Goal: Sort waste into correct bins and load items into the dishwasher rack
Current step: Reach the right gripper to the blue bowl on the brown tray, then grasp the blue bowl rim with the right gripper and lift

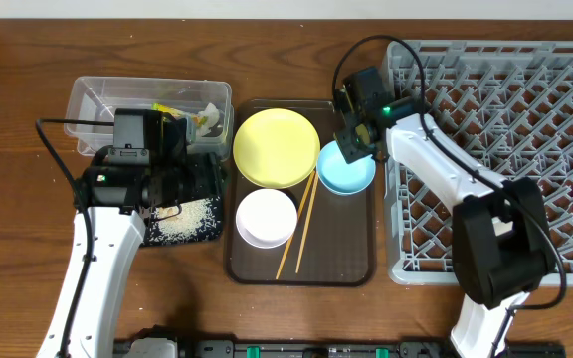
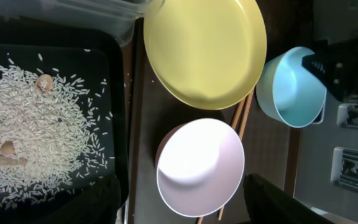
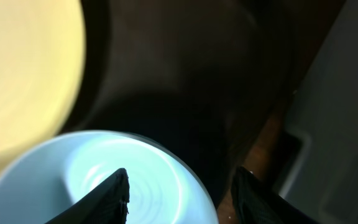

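The grey dishwasher rack (image 1: 505,149) takes up the right of the table, its left edge just beside the brown serving tray (image 1: 341,249), so anything lifted should need only a short hop across. At the far left the clear tub (image 1: 88,94) holds the wrapper (image 1: 179,109), and the black tray (image 2: 107,59) holds the rice (image 2: 36,130). The yellow plate (image 1: 277,147), white bowl (image 1: 266,217) and blue bowl (image 1: 346,171) crowd the serving tray, with the chopsticks (image 1: 301,224) squeezed between them. The right gripper (image 3: 180,171) straddles the blue bowl's rim with its jaws parted, gripping nothing; I'd say it is set for a pinch. The left gripper (image 2: 180,182) hangs partly open and empty by the black tray, out of the way.
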`<state>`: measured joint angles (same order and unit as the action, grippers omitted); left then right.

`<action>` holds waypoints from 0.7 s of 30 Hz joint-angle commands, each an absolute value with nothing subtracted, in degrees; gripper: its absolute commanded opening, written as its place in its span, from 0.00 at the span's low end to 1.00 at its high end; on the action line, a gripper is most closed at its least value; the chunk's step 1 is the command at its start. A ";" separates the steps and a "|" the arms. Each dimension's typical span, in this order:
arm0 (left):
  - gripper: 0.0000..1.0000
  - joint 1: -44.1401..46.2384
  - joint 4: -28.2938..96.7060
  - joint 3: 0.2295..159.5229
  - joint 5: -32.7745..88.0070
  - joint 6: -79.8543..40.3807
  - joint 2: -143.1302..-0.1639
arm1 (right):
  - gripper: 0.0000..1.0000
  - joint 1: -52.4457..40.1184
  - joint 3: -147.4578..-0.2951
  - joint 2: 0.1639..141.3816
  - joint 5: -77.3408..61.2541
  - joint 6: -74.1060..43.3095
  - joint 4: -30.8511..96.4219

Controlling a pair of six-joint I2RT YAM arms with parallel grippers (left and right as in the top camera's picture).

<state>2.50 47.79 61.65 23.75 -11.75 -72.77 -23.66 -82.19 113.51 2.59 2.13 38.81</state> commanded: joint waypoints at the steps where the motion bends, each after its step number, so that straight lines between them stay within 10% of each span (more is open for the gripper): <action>1: 0.66 2.33 47.97 62.04 23.27 -10.96 -72.97 | 0.50 -23.97 -82.70 115.46 4.03 2.20 39.81; 11: 0.66 2.33 47.99 62.04 23.27 -10.96 -72.97 | 0.01 -24.18 -82.72 116.01 3.81 2.17 43.77; 21: 0.66 2.33 47.99 62.04 23.27 -10.96 -72.97 | 0.01 -23.29 -83.24 108.97 6.28 1.02 45.69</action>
<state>2.50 47.79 61.65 23.77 -11.75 -72.77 -23.75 -82.56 113.78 3.07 2.02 45.54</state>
